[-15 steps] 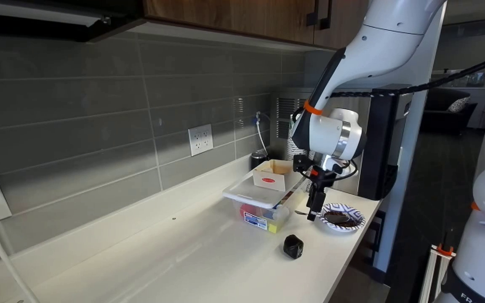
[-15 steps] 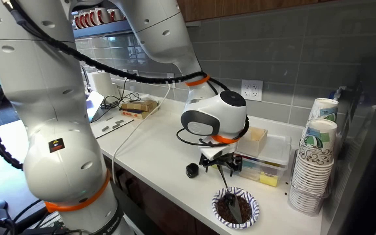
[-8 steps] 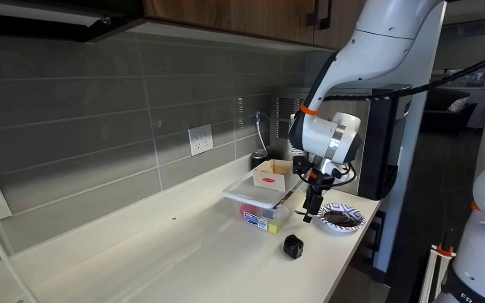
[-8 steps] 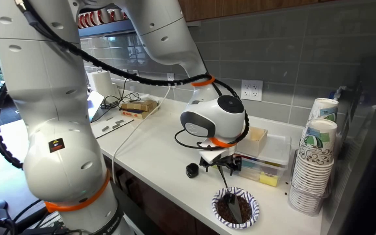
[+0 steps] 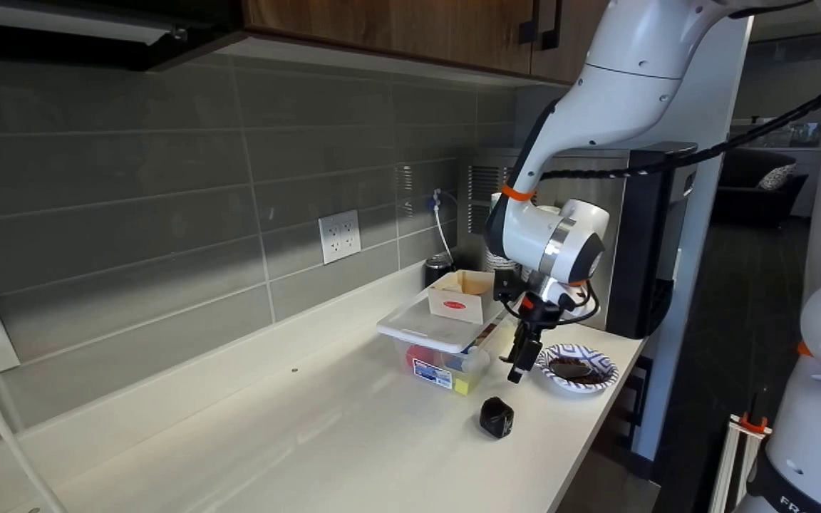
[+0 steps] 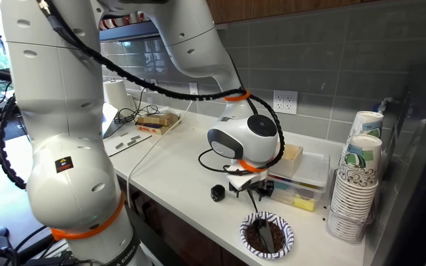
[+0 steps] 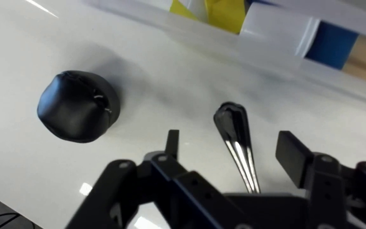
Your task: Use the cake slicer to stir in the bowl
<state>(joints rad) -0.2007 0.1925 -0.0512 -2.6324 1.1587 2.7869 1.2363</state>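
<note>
The cake slicer leans in the patterned paper bowl (image 6: pixel 289 236), its dark blade (image 6: pixel 267 236) lying on brown bits inside. Its shiny handle (image 7: pixel 238 140) slants up over the bowl's rim. In the wrist view the handle end lies between my two fingers, with a gap on either side. My gripper (image 7: pixel 229 143) is open around it, touching neither side as far as I can see. An exterior view shows the gripper (image 6: pixel 249 196) above the counter at the handle's upper end. From another angle the bowl (image 5: pixel 581 388) sits just beyond the gripper, which hides most of the handle.
A black lumpy object (image 7: pixel 78 108) stands on the counter beside the gripper. Behind is a clear plastic bin (image 5: pixel 446 363) with an open white box (image 5: pixel 457 305) on its lid. Stacked paper cups (image 6: pixel 357 192) rise near the bowl. The counter's front edge runs close to the bowl.
My gripper has tilted and shifted slightly down, around the handle. Its fingers have drawn a little closer together. The bowl and slicer look unmoved.
</note>
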